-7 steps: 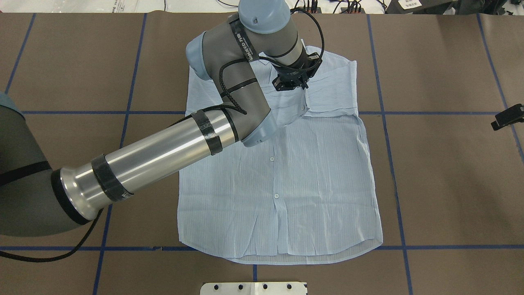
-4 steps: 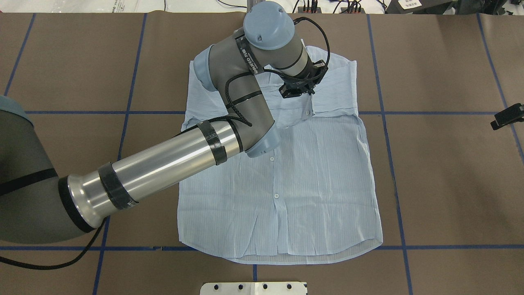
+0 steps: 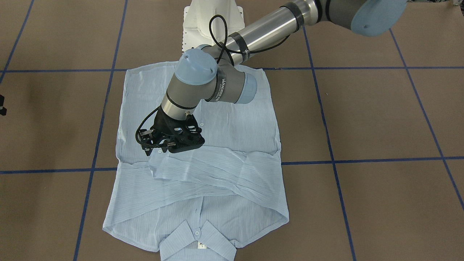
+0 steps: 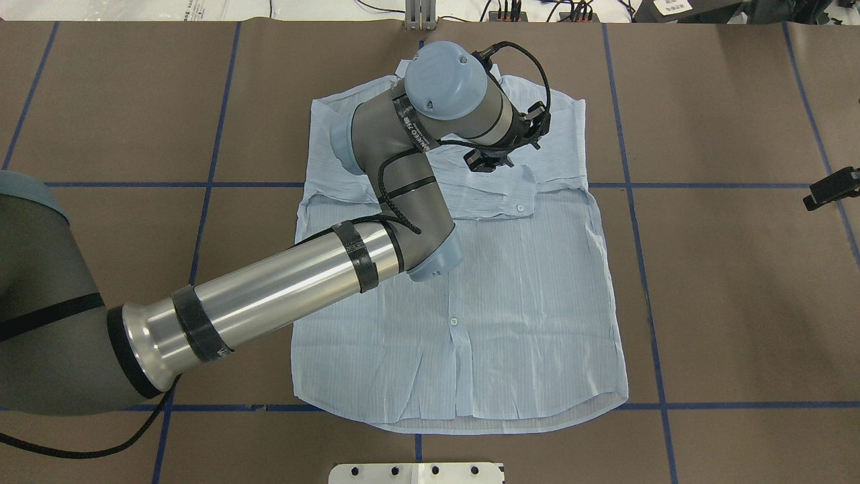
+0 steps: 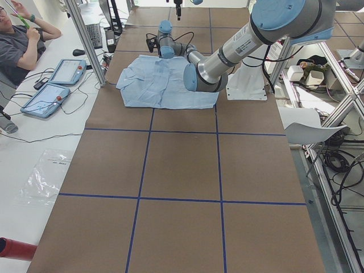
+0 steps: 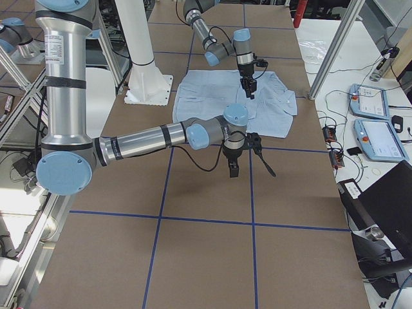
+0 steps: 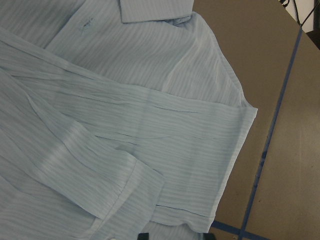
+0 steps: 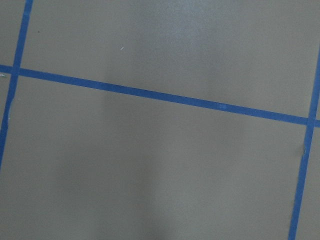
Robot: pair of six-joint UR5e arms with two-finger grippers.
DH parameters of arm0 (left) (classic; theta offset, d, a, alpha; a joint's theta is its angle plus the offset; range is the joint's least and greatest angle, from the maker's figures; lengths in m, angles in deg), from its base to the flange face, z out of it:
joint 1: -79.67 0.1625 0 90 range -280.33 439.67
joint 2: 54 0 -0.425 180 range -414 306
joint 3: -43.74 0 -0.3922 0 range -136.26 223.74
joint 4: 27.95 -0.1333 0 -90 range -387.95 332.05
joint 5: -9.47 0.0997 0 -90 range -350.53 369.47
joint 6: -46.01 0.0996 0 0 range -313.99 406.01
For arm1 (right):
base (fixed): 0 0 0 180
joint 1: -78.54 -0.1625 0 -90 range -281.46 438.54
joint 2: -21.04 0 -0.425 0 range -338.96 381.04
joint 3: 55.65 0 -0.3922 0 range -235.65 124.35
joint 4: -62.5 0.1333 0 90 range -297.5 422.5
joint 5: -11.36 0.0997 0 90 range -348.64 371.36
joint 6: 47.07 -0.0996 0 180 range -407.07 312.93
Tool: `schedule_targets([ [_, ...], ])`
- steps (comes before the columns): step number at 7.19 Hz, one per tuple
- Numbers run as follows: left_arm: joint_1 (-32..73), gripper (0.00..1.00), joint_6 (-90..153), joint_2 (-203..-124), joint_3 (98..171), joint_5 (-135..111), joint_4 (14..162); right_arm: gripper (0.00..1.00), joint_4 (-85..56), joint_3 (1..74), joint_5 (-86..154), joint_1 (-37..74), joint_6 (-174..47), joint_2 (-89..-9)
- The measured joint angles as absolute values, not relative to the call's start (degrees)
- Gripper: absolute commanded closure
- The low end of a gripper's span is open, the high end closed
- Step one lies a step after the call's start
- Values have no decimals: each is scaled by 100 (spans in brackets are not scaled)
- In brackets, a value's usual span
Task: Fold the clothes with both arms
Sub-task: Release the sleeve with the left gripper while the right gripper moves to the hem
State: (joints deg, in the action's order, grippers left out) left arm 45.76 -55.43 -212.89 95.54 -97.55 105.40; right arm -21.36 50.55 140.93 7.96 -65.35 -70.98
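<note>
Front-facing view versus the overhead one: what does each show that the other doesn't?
Only the front-facing view shows the white neck label. Only the overhead shows the cables past the far edge of the table. Both show the shirt lying flat, a sleeve folded across it, and the left pincer by that sleeve's cuff.

I count one thin light-blue striped button-up shirt (image 4: 524, 302), one brown blue-taped counter (image 4: 739, 302), two silver-grey tube arms: left arm (image 4: 269, 302), right arm (image 6: 141, 140); two black claw hands: left hand (image 4: 500, 153), right hand (image 6: 248, 166).
</note>
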Motion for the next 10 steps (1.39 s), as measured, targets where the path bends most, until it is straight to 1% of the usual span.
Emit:
schedule_targets([
  [1,4576,0,-5491,-21238,9611,-9752,10545,0,-2135,5090,14122,796,-6539,-7093],
  [2,4573,0,-5448,-21058,9843,-9763,10458,0,-2135,5148,14176,799,-6566,-7093],
  [4,4547,0,-5148,-20397,10911,-9947,9711,0,-1758,5326,14269,925,-7059,-7181],
  [5,4532,0,-4905,-20007,11616,-10005,9185,0,-1119,5365,14208,1179,-7696,-7306],
  [7,4505,0,-4256,-18940,13396,-10035,8041,0,-48,5451,13717,2016,-9025,-7524],
  [8,4495,0,-3881,-18344,14290,-10038,7561,0,137,5579,13313,2545,-9593,-7559],
  [9,4487,0,-3597,-17793,14987,-10031,7219,0,210,5764,12857,3153,-10193,-7570],
  [10,4484,0,-3373,-17327,15444,-10015,6995,0,235,5973,12314,3840,-10818,-7568],
])
